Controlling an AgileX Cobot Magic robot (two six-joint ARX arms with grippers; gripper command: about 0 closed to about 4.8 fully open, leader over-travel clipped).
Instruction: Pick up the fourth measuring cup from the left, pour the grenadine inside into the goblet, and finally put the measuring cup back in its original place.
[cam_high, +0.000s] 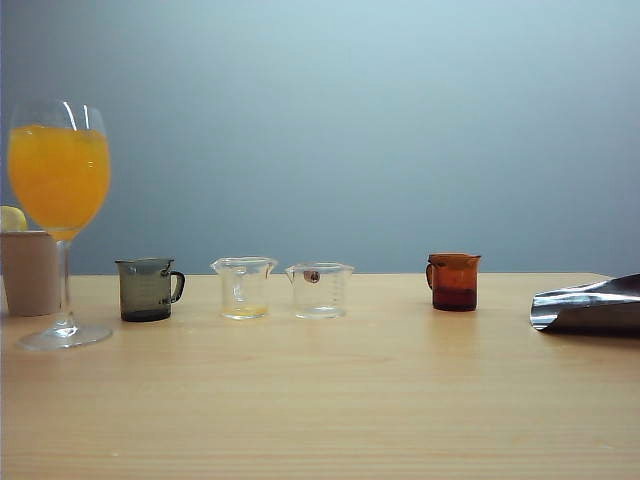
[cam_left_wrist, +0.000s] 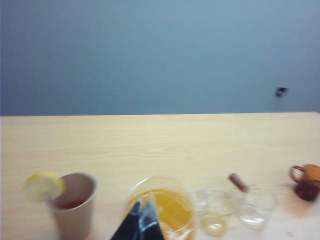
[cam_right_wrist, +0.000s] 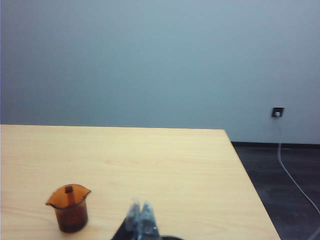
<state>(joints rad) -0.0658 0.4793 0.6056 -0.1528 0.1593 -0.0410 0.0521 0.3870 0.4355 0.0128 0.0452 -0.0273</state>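
Cups in a row on the table (cam_high: 320, 400), both grippers above it and holding nothing.

From the left: a beige cup (cam_high: 28, 272), the goblet (cam_high: 60, 215) with orange juice (cam_high: 58, 180), a smoky grey cup (cam_high: 147, 289), two clear cups (cam_high: 244, 287) (cam_high: 320, 290), then, well apart, the fourth measuring cup (cam_high: 454, 281) with the grenadine (cam_high: 455, 299) at its bottom. A shiny object (cam_high: 590, 306) lies at the far right. The left gripper (cam_left_wrist: 141, 215) is held back from the goblet, fingers pressed together; the right gripper (cam_right_wrist: 141, 217), also pressed together, is well away from the amber cup.
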